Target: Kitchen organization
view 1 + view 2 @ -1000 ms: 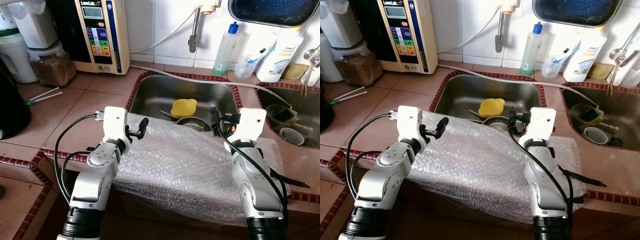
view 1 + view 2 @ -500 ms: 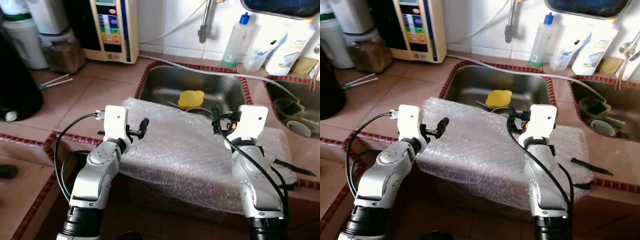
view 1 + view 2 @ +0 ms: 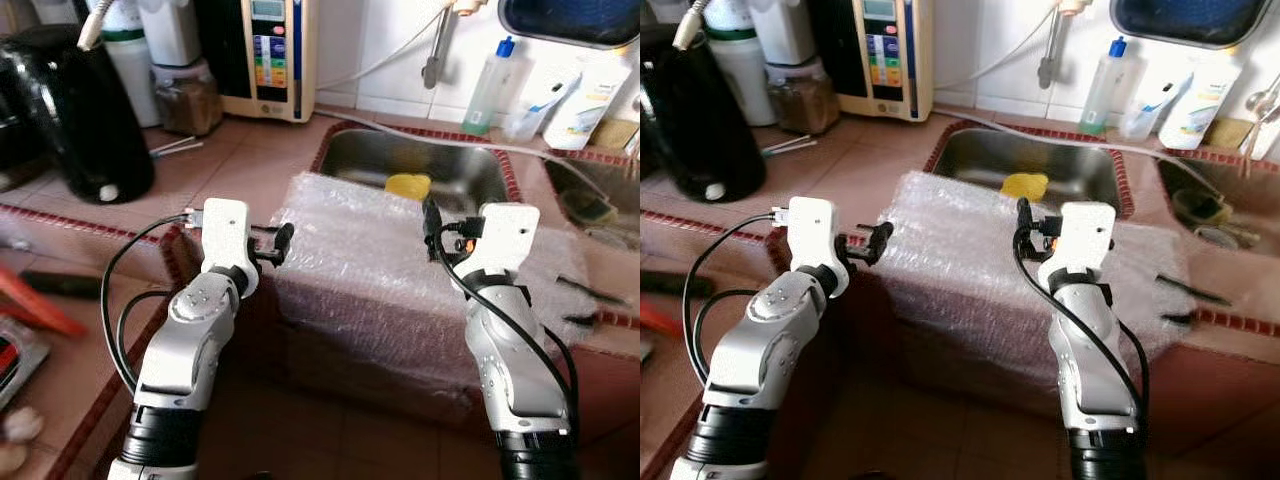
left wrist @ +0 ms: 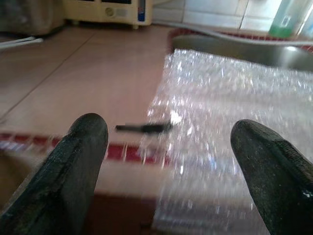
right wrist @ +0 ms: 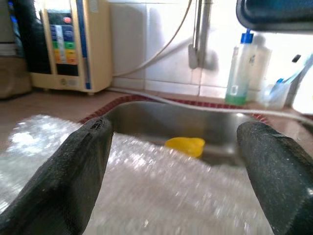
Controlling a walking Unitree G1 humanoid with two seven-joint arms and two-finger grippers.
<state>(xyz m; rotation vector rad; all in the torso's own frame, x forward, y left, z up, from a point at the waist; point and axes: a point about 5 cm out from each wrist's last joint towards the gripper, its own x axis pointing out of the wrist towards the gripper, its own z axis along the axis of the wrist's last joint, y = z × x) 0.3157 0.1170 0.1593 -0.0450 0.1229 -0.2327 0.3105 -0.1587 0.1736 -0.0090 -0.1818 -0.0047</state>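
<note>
The left gripper [image 3: 283,241] hung with its fingers wide apart beside the bubble wrap [image 3: 400,250]. The right gripper [image 3: 430,222] was wide too, above the wrap. A yellow lid [image 5: 185,146] lay in the sink [image 3: 440,160] ahead of it.

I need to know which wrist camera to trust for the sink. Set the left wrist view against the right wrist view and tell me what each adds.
Left wrist view alone: a thin black stick lying on the tiled counter beside the wrap's edge, above the red tile border.

Right wrist view alone: the yellow item in the steel sink, the faucet and a clear bottle with a blue cap.

Both: the bubble wrap, the cream appliance, and that gripper's open black fingers.
</note>
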